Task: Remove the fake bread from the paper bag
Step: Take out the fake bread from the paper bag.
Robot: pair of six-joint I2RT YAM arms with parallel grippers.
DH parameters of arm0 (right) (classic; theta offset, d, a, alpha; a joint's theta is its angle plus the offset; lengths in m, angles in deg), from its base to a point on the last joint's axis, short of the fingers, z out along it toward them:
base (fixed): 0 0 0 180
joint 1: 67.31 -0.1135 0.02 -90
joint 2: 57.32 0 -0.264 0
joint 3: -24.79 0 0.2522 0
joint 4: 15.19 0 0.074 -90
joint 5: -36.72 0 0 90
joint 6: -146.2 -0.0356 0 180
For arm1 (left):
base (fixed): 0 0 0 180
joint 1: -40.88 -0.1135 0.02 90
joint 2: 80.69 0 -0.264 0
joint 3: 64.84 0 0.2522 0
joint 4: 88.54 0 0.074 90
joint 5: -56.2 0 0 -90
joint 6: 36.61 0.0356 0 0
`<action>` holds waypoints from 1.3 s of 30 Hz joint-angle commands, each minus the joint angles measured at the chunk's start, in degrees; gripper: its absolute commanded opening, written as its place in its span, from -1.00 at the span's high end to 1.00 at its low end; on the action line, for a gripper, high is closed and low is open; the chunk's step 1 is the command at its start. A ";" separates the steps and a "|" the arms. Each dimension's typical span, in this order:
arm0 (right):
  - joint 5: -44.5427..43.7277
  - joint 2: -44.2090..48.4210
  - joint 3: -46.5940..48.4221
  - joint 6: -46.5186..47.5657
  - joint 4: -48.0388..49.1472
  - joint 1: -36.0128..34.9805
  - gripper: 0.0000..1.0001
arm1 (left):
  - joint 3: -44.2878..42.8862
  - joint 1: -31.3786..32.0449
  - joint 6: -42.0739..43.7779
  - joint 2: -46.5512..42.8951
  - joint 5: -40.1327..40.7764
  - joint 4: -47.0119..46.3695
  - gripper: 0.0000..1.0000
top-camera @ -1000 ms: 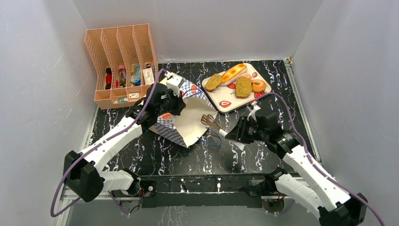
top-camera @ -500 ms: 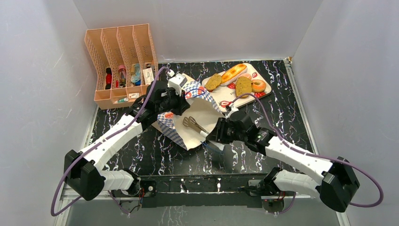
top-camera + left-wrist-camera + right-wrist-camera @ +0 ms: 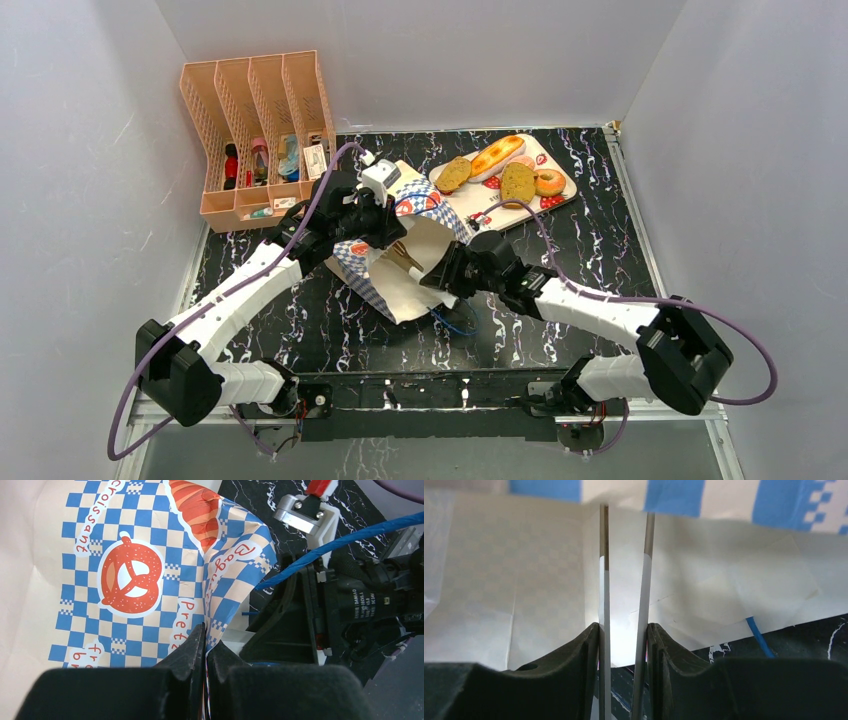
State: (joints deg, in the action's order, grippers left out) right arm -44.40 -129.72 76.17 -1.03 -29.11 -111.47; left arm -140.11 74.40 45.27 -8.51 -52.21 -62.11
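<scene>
The paper bag point(image 3: 398, 288) lies on its side mid-table with its white inside facing the front. My left gripper point(image 3: 383, 212) is shut on its checkered upper rim point(image 3: 130, 575), with the paper pinched between the fingertips point(image 3: 206, 635). My right gripper point(image 3: 443, 276) is shut on metal tongs point(image 3: 405, 256), whose two arms point(image 3: 603, 580) reach into the bag's mouth point(image 3: 524, 580). I see no bread inside. The long loaf point(image 3: 497, 155), oval roll point(image 3: 453, 173), toast slice point(image 3: 517, 184) and donut point(image 3: 549, 182) lie on a strawberry-print tray point(image 3: 478, 222) at the back right.
A peach file rack point(image 3: 255, 120) with small items stands at the back left. The bag's blue cord handle point(image 3: 455, 320) trails on the black marbled table below the bag mouth, also in the right wrist view point(image 3: 756, 632). Grey walls enclose three sides.
My right arm has swung left, carrying the tongs deeper into the bag's mouth. My left gripper has lifted the bag's rim slightly, opening it wider.
</scene>
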 commanded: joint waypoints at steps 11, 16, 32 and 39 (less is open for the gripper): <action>-1.17 -4.59 3.15 -6.50 11.02 -0.24 0.30 | -2.69 0.31 0.37 -1.12 -3.99 0.53 1.00; -1.53 -5.91 3.51 -7.35 12.14 -0.20 0.29 | -2.16 0.27 0.21 -1.51 -4.56 0.17 1.00; 1.17 -14.65 9.13 -8.77 11.51 0.17 0.74 | -1.54 0.30 0.65 -2.19 -5.93 -0.01 1.00; 1.57 -14.77 9.73 -9.21 11.35 0.42 1.00 | -0.46 0.23 0.89 -3.86 -4.17 0.46 1.00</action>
State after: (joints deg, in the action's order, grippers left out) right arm -42.17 -144.65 82.40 -9.25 -20.98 -111.65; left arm -140.09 74.22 46.39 -8.62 -53.57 -61.52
